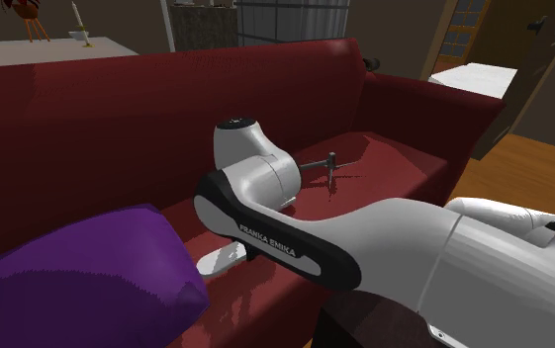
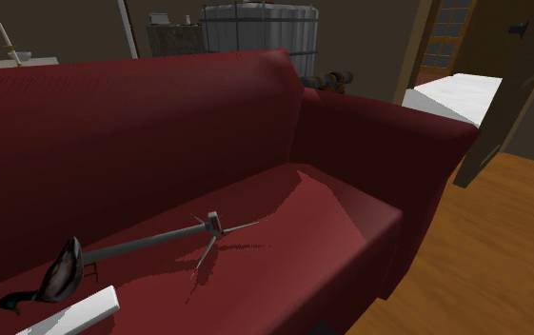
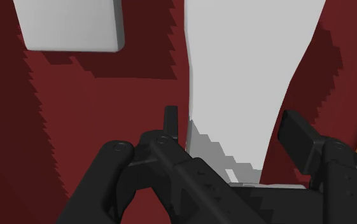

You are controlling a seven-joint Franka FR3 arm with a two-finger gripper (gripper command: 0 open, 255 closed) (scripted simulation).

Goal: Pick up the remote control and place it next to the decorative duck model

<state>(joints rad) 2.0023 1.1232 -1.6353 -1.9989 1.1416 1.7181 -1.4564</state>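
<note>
In the wrist view a long plain white slab, which I take for the remote control (image 3: 247, 76), lies on the red sofa seat (image 3: 5, 159). My gripper (image 3: 234, 130) is open just above it, one black finger (image 3: 172, 122) at each long edge; I cannot tell whether they touch it. A white slab (image 2: 74, 312) also shows in the second exterior view, next to a dark duck-like figure (image 2: 62, 269) on a thin grey rod (image 2: 150, 242) with spindly legs. In the shoulder view the arm (image 1: 265, 188) covers the hand, with a white piece (image 1: 218, 261) under it.
A second white block (image 3: 69, 25) lies a little beyond the fingers. A purple cushion (image 1: 87, 277) sits on the seat near the arm. The sofa back (image 1: 87, 129) and armrest (image 2: 398, 133) bound the seat. Wooden floor (image 2: 484, 247) lies past the armrest.
</note>
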